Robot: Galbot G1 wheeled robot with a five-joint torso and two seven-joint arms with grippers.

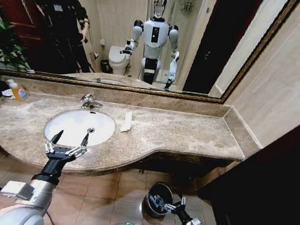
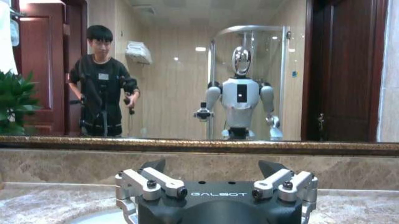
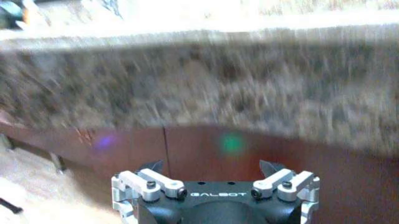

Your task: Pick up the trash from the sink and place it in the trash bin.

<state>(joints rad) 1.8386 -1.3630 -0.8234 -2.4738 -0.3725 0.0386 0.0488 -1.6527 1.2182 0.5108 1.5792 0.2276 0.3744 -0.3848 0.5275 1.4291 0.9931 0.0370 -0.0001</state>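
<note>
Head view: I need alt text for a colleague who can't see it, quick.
The left end effector hovers open over the near rim of the white sink in a brown marble counter. The right end effector hangs low beside the dark trash bin on the tiled floor. A white packet lies on the counter beside the sink.

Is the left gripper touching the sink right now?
No. In the head view the open left gripper overlaps the near rim of the sink, but the gripper is well above it.
</note>
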